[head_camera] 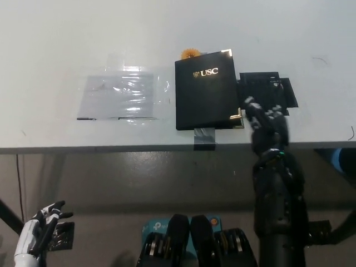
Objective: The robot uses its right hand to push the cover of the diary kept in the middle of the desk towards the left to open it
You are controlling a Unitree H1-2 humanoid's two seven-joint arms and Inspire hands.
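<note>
A black rectangular diary (pixel 206 98) with gold "USC" lettering and gold corner tips lies shut, cover up, in the middle of the pale grey desk (pixel 67 39), near its front edge. The black right hand (pixel 265 121) is moving by the diary's lower right corner, fingertips just beside the gold corner; whether its fingers are spread or curled I cannot tell. The white left hand (pixel 40 229) hangs low at the lower left, below the desk, fingers apart and holding nothing
</note>
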